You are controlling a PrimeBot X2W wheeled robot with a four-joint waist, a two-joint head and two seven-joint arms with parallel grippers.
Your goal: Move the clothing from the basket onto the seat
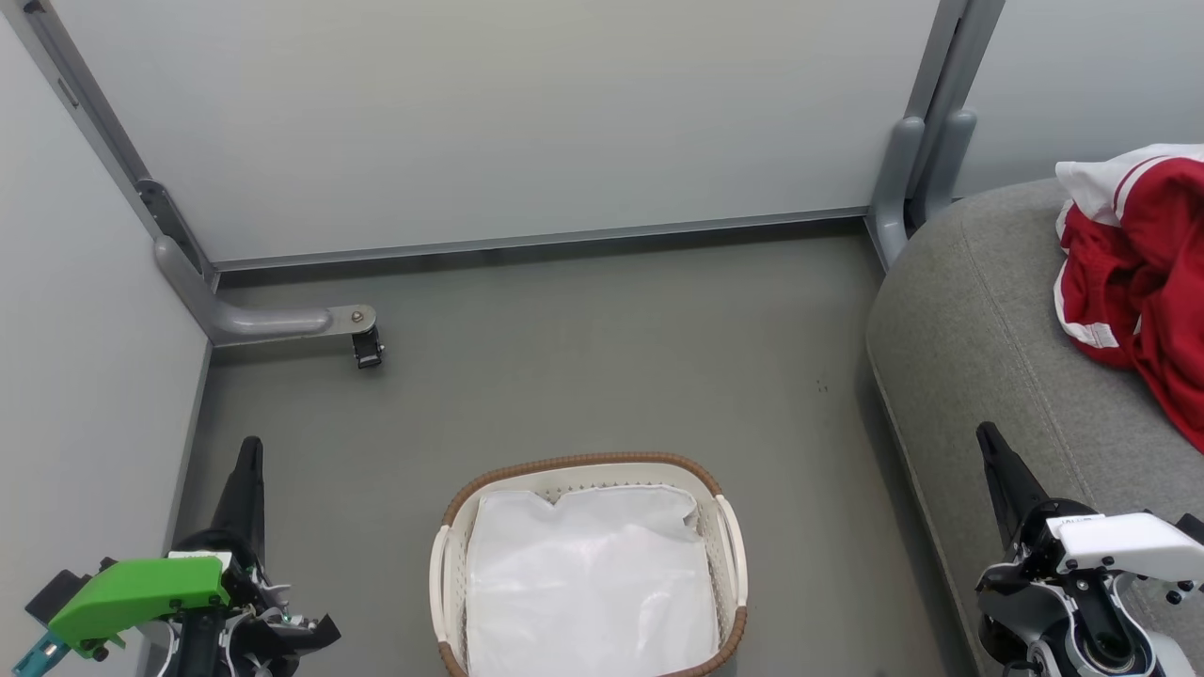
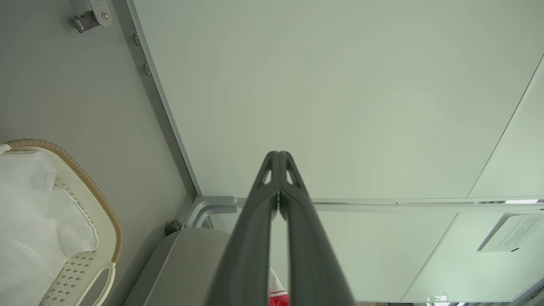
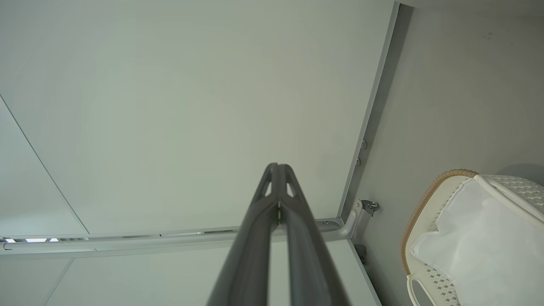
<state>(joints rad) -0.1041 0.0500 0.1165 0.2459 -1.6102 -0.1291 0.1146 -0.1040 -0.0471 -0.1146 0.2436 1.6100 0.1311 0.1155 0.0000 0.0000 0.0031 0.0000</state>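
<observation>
Clothing (image 1: 1143,273): lies crumpled in a red heap with white stripes and trim on top of the seat (image 1: 969,320), at the far right of the head view, cut off by the picture's edge; also glimpsed as a scrap of red and white between the left fingers (image 2: 250,238) at the bottom of the left wrist view.
Seat: grey, rounded, stitched; stands on the floor (image 1: 602,376) to the right of the basket (image 1: 583,464) and apart from it, far corner near a grey partition post (image 1: 903,179).
Basket: sits on the floor at the bottom middle of the head view, between the two grippers; oval, white, perforated, with a brown woven rim and a white handle on each side.
White sheet (image 1: 588,574): lies inside the basket, covering most of its bottom.
Left gripper (image 1: 250,449): at lower left, close to the left wall panel (image 1: 85,376), left of the basket and apart from it; fingers pressed together at the tips, holding nothing; green part (image 1: 141,588) on the wrist behind.
Right gripper (image 1: 988,434): at lower right, seen against the near edge of the seat, well apart from the clothing; fingertips meeting, gripping nothing; white housing (image 1: 1124,538) on the wrist.
Caster (image 1: 367,353): small, black, under a grey foot at the back left corner.
</observation>
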